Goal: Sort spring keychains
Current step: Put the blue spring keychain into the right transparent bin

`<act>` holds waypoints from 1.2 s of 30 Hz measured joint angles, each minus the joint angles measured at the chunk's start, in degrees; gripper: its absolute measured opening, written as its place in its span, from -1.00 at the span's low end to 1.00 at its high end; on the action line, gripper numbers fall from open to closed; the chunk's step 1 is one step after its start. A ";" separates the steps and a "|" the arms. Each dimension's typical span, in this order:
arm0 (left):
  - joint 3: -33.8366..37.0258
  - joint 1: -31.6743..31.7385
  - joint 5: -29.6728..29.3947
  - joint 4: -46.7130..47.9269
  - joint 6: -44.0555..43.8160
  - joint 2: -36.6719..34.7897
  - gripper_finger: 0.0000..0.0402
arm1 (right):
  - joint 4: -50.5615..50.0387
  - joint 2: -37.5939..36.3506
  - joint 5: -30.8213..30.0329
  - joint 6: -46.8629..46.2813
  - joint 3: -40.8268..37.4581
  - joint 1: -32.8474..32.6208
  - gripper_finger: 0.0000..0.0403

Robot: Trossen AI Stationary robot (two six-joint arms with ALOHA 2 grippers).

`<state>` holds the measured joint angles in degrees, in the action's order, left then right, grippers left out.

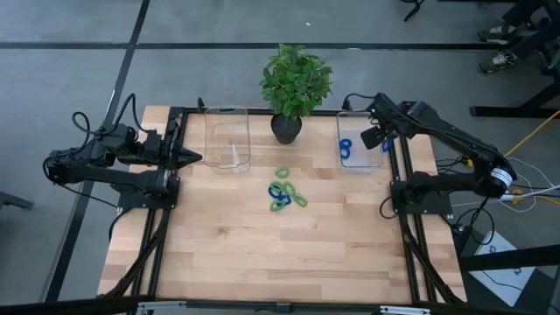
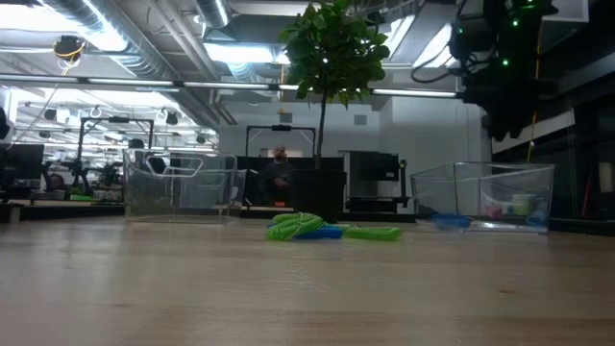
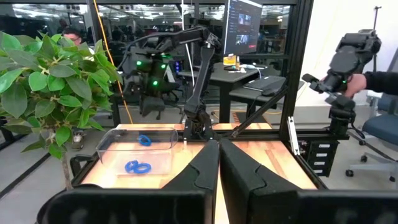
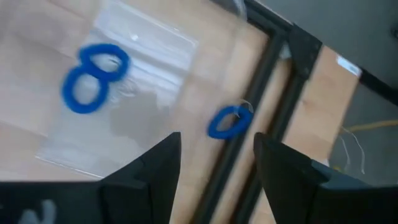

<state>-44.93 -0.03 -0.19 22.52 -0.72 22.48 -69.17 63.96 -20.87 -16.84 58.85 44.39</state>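
While its two dark fingers stand spread wide with nothing clamped between them, the right gripper (image 4: pixel 214 171) hangs above the right-hand clear bin (image 1: pixel 359 150), its arm reaching in from the table's right edge with the elbow bent back toward the frame. In the right wrist view one blue keychain (image 4: pixel 229 121) shows in the gap between the fingers, free of both and resting by the frame rail just outside the bin. Two more blue keychains (image 4: pixel 92 76) lie touching each other on the bin floor. The left gripper (image 1: pixel 191 158) is closed to a point on nothing, its arm stretched level along the table's left edge, just beside the left clear bin (image 1: pixel 227 140); I cannot see anything in that bin. At mid-table the remaining keychains lie in a pile (image 1: pixel 285 193), green and blue loops tangled together; I count roughly six, about four green and two blue, though overlap makes the tally unsure. A potted plant (image 1: pixel 294 85) stands between the bins. No readable writing shows anywhere.
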 joint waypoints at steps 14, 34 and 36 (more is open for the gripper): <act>0.00 0.01 0.00 0.00 0.00 0.00 -0.94 | -2.06 -0.31 2.61 3.62 0.26 7.19 0.00; 0.00 0.00 0.00 0.00 -0.01 0.00 -0.96 | -5.87 -0.31 4.47 -16.98 -4.33 11.23 -0.24; 0.00 0.00 0.00 0.00 0.01 0.00 -0.96 | -5.06 -0.31 4.63 -21.04 -5.86 11.23 -0.24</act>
<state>-44.93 -0.03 -0.19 22.52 -0.71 22.48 -74.23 63.66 -16.24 -37.88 52.99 55.61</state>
